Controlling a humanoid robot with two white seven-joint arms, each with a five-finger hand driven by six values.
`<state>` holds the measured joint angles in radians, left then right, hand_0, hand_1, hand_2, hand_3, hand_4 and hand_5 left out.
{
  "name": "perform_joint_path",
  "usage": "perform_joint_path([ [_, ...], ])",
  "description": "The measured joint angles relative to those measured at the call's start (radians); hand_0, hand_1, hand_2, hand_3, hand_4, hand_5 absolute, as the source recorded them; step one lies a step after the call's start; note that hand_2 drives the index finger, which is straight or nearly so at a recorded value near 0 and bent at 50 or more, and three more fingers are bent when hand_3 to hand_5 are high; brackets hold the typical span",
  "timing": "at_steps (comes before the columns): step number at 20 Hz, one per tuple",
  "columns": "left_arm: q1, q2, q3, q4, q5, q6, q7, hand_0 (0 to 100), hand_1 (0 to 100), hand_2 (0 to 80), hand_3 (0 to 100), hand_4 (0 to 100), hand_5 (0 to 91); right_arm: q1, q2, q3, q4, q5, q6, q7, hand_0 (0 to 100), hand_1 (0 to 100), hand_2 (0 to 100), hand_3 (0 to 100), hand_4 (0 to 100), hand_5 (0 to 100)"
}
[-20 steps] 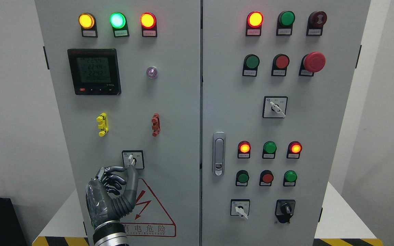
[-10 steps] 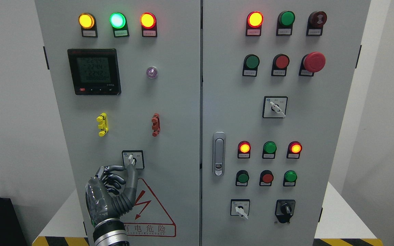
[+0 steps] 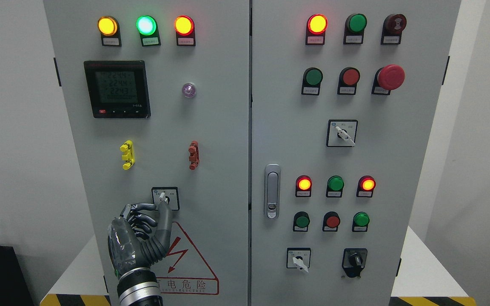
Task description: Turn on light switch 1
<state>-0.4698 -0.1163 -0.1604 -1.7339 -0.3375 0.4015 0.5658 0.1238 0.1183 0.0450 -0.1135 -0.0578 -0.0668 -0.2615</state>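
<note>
A small rotary selector switch [image 3: 165, 198] with a white lever sits in a black-framed square low on the left door of the grey cabinet [image 3: 211, 127]. Its lever points up, leaning slightly left. My left hand [image 3: 160, 206] rises from the bottom edge just below the switch. Thumb and index fingertip meet at the lever's lower end and pinch it, while the other fingers [image 3: 141, 221] are curled. The right hand does not show.
A red lightning warning triangle [image 3: 185, 255] lies right of my wrist. Yellow [image 3: 127, 155] and red [image 3: 193, 155] clips and a digital meter [image 3: 117, 89] are above the switch. The right door carries a latch handle [image 3: 272, 191], lamps, pushbuttons and more selector switches.
My left hand and wrist have crept slightly right and up against the switch. The lever's angle looks the same.
</note>
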Motion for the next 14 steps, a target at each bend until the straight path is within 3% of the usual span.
perform_joint_path([
  [14, -0.005, 0.000, -0.014, -0.001, 0.000, 0.035, 0.000, 34, 54, 53.9, 85, 86, 76.1, 0.000, 0.000, 0.000, 0.000, 0.000, 0.000, 0.000, 12, 39, 0, 0, 0, 0],
])
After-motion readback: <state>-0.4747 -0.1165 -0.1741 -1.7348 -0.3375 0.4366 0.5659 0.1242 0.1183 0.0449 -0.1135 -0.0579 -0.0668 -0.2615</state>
